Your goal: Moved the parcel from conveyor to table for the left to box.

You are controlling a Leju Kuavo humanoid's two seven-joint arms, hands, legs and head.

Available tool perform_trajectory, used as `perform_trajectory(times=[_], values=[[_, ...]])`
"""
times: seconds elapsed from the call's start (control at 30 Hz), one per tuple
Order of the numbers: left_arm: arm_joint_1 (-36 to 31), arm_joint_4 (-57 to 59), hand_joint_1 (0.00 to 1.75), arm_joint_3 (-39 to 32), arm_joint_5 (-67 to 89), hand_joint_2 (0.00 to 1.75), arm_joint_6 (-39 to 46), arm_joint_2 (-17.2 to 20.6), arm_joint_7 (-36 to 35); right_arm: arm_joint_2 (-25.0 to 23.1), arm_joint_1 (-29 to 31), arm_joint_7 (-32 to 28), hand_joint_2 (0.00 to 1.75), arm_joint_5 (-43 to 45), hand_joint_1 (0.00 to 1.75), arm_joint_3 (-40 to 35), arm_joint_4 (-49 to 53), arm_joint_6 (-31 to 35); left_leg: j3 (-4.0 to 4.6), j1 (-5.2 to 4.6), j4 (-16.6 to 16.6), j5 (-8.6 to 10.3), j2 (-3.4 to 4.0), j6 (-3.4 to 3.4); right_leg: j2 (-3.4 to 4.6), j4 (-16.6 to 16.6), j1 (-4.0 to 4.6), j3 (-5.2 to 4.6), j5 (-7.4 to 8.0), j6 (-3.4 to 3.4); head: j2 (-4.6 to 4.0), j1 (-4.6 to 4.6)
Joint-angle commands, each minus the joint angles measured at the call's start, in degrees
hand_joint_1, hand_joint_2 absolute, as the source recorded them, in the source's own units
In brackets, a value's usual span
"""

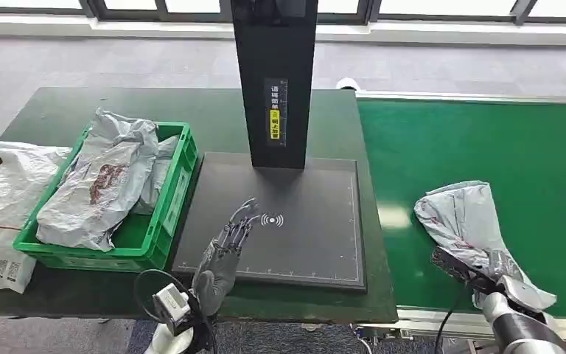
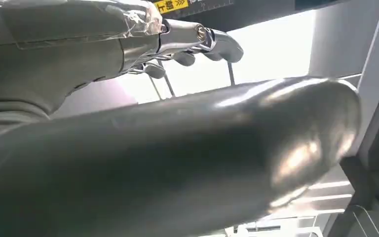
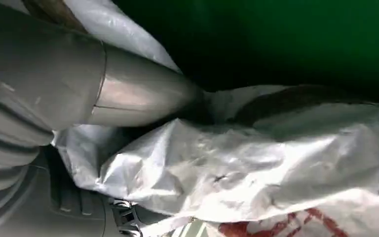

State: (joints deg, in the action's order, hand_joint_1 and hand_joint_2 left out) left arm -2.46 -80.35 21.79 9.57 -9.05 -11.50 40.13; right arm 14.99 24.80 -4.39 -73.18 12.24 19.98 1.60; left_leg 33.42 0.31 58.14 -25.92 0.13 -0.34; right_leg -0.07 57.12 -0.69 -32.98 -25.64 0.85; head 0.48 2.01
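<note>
Head view | right hand (image 1: 486,276) fingers clamped on parcel (image 1: 466,221), on conveyor (image 1: 449,140) near edge | left hand (image 1: 225,251) fingers apart over table (image 1: 59,110) | step: pickup; next: lift, carry to table

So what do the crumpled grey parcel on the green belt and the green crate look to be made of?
The crumpled grey parcel, held by the right hand, looks like thin plastic film: it creases sharply and has a slight sheen. The green crate looks like rigid moulded plastic, with a matte finish and slotted walls.
</note>
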Motion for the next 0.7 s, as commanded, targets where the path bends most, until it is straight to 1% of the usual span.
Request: perform_trajectory(times=[0.03, 0.1, 0.13, 0.17, 0.2, 0.23, 0.27, 0.33, 0.37, 0.4, 0.43, 0.47, 0.5, 0.53, 0.57, 0.6, 0.67, 0.7], values=[[0.9, 0.7, 0.0, -1.3, 1.1, 0.0, 1.2, 0.6, -0.1, -4.9, 4.0, -1.3, 1.75, 2.4, 1.75, 0.8, 1.7, 11.0, -0.03, -0.02, -0.1, -0.02, 0.28, -0.02, 0.29, 0.0, -0.02, -0.08, 0.05, -0.05, 0.0, 0.0], [1.6, 0.4, 0.0, -1.8, 1.6, 0.0, 1.6, 0.4, -0.1, -6.5, 4.6, -3.4, 1.75, 4.5, 1.75, 2.3, 4.4, 14.8, 0.05, -0.05, -0.1, -0.01, 0.47, -0.03, 0.47, -0.1, -0.04, -0.22, 0.12, -0.07, 0.0, -0.02], [1.7, 0.4, 0.0, -1.8, 1.6, 0.0, 1.7, 0.3, -0.1, -6.7, 4.6, -4.0, 1.75, 4.8, 1.75, 2.4, 4.8, 15.3, 0.12, -0.07, -0.1, -0.03, 0.41, -0.02, 0.45, 0.0, -0.06, -0.26, 0.09, -0.06, 0.0, -0.02], [2.0, 0.1, 0.0, -2.0, 1.6, 0.0, 1.7, 0.3, -0.1, -7.5, 4.2, -6.1, 1.75, 6.2, 1.75, 2.9, 6.9, 16.8, 0.14, -0.06, -0.1, -0.01, 0.49, -0.03, 0.53, 0.0, -0.05, -0.3, 0.13, -0.08, 0.0, -0.02], [2.1, 0.0, 0.0, -2.0, 1.7, 0.0, 1.8, 0.3, -0.1, -7.8, 3.8, -7.2, 1.75, 6.9, 1.75, 3.1, 7.9, 17.7, 0.21, -0.06, -0.1, -0.01, 0.4, -0.02, 0.43, 0.0, -0.05, -0.37, 0.11, -0.06, 0.0, -0.02], [2.1, -0.1, 0.0, -2.0, 1.7, 0.0, 1.9, 0.3, -0.1, -8.1, 3.6, -7.6, 1.75, 7.2, 1.75, 3.1, 8.6, 18.1, 0.23, -0.04, -0.1, 0.01, 0.42, -0.04, 0.46, 0.0, -0.03, -0.4, 0.13, -0.07, 0.0, 0.0], [2.3, -0.3, 0.0, -2.1, 1.9, 0.0, 2.2, 0.2, -0.1, -9.0, 2.8, -10.9, 1.75, 9.7, 1.75, 3.8, 11.4, 20.3, 0.24, -0.04, -0.1, 0.02, 0.28, -0.05, 0.32, 0.0, -0.04, -0.38, 0.08, -0.07, 0.0, 0.0], [2.5, -0.4, 0.0, -2.4, 2.3, 0.0, 2.7, -0.1, -0.1, -10.7, 1.8, -16.6, 1.75, 14.4, 1.75, 4.2, 16.6, 22.4, 0.18, -0.05, -0.2, 0.05, 0.26, -0.06, 0.28, -0.1, -0.04, -0.34, 0.08, -0.09, 0.0, 0.0], [2.6, -0.5, 0.0, -2.5, 2.4, 0.0, 2.8, -0.1, -0.1, -11.1, 1.5, -18.1, 1.75, 15.3, 1.75, 4.1, 17.7, 22.8, 0.27, -0.02, -0.1, 0.02, 0.16, -0.06, 0.17, 0.0, -0.02, -0.37, 0.05, -0.06, 0.0, 0.0], [2.7, -0.6, 0.0, -2.6, 2.5, 0.0, 3.1, -0.2, -0.1, -12.0, 1.1, -20.3, 1.75, 16.7, 1.75, 3.7, 20.0, 23.5, 0.22, -0.05, -0.2, 0.03, 0.3, -0.09, 0.32, 0.0, -0.05, -0.39, 0.07, -0.09, 0.0, 0.0], [2.9, -1.0, 0.0, -2.7, 2.4, 0.0, 3.5, -0.2, -0.1, -13.3, 0.2, -26.0, 1.75, 20.1, 1.75, 2.6, 23.9, 24.5, 0.32, -0.03, -0.1, 0.02, 0.16, -0.07, 0.19, 0.0, -0.03, -0.41, 0.05, -0.06, 0.0, -0.02], [2.9, -1.1, 0.0, -2.9, 2.4, 0.0, 3.3, -0.2, -0.1, -14.2, -0.6, -24.9, 1.75, 19.8, 1.75, 1.5, 26.4, 24.0, 0.33, -0.02, -0.1, 0.02, 0.11, -0.07, 0.14, 0.1, -0.02, -0.4, 0.03, -0.05, 0.0, -0.02], [2.6, -1.0, 0.0, -3.1, 2.5, 0.0, 3.5, -0.3, -0.1, -15.1, -2.6, -25.6, 1.75, 20.6, 1.75, -2.9, 31.8, 24.2, 0.29, -0.02, -0.1, 0.01, 0.26, -0.09, 0.3, 0.0, -0.02, -0.43, 0.05, -0.09, 0.0, 0.0], [2.3, -0.8, 0.0, -3.3, 2.5, 0.0, 3.4, -0.4, -0.1, -15.5, -3.9, -24.6, 1.75, 21.8, 1.75, -6.6, 35.1, 24.3, 0.24, -0.03, -0.2, 0.02, 0.31, -0.11, 0.37, 0.0, -0.03, -0.45, 0.06, -0.1, 0.0, 0.0], [2.0, -0.6, 0.0, -3.5, 2.3, 0.0, 3.3, -0.4, -0.1, -16.2, -4.9, -24.7, 1.75, 23.3, 1.75, -10.0, 37.4, 23.3, 0.31, 0.0, -0.1, 0.03, 0.22, -0.11, 0.27, 0.0, 0.0, -0.47, 0.05, -0.1, 0.0, 0.0], [2.0, -0.6, 0.0, -3.4, 2.2, 0.0, 3.3, -0.4, -0.1, -16.2, -5.4, -24.0, 1.75, 23.7, 1.75, -11.2, 38.3, 23.4, 0.37, -0.01, -0.1, 0.03, 0.15, -0.1, 0.19, 0.1, -0.01, -0.49, 0.04, -0.08, 0.0, -0.02], [1.7, -0.4, 0.0, -3.4, 1.6, 0.0, 3.0, -0.5, -0.1, -18.4, -8.4, -24.9, 1.75, 25.7, 1.75, -15.8, 42.7, 24.0, 0.35, 0.01, -0.1, 0.02, 0.18, -0.11, 0.22, 0.1, 0.02, -0.48, 0.02, -0.12, 0.0, 0.0], [1.7, -0.4, 0.0, -3.4, 1.6, 0.0, 3.0, -0.5, -0.1, -18.8, -8.6, -24.7, 1.75, 25.6, 1.75, -16.4, 43.0, 24.1, 0.35, 0.02, -0.1, 0.02, 0.09, -0.11, 0.14, 0.1, 0.03, -0.45, 0.0, -0.12, 0.0, 0.0]])
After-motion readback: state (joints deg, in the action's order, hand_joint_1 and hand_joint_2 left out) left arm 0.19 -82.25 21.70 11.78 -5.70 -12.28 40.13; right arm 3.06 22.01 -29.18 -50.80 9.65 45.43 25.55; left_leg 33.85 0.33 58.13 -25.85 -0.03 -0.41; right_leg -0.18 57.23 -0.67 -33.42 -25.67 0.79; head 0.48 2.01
